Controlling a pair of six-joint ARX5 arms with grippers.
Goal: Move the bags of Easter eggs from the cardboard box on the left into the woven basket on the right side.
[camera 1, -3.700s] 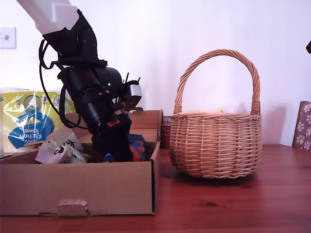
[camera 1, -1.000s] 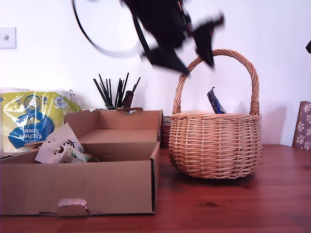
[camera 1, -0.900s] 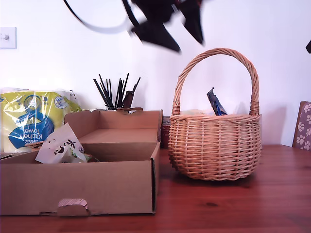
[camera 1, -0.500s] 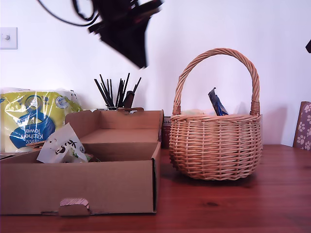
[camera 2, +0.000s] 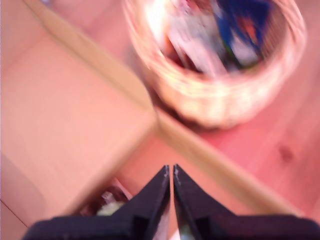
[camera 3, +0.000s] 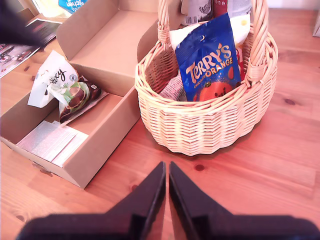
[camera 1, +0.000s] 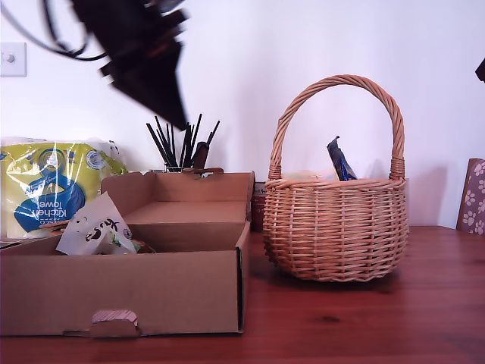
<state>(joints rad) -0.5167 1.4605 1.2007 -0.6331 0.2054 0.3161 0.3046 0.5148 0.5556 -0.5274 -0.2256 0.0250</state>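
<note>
Blue Terry's bag (camera 3: 209, 59) is standing propped in the woven basket (camera 1: 337, 227), while a white bag (camera 1: 95, 226) is lying in the cardboard box (camera 1: 151, 292). First hand (camera 2: 172, 172) is hanging shut and empty over the box, probably going for that bag; second hand (camera 3: 167, 170) is shut above the bench (camera 3: 260, 170).

Behind the cardboard box (camera 1: 151, 296) stands a yellow-and-blue kitchen towel pack (camera 1: 49, 186), a cluster of black sticks (camera 1: 178, 144) beside it, and a white wall switch (camera 1: 12, 58) above.

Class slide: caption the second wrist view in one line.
Blue Terry's bag stands in the woven basket; a white bag lies in the cardboard box.
</note>
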